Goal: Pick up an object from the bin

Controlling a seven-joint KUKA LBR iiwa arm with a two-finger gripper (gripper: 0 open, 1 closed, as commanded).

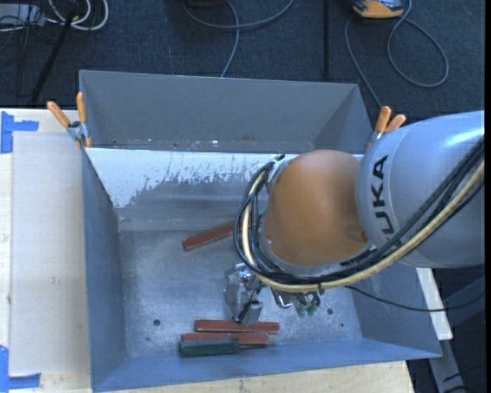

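The grey metal bin (pixel 106 244) has a scuffed floor. The arm (pixel 425 195) reaches in from the right, its orange cover (pixel 315 207) ringed by cables (pixel 250 219). One brown bar (pixel 206 239) lies tilted mid-floor, well apart from the others. Near the front wall a red-brown bar (pixel 229 327) lies flat, with a dark green bar (pixel 209 349) just beside it. The jaws hang directly above the red-brown bar's right half; I cannot tell whether they are released or clenched.

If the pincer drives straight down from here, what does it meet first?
Likely the red-brown stick lying just below the pincer in this view. Depth is unclear; it could land on the bin floor beside it instead.
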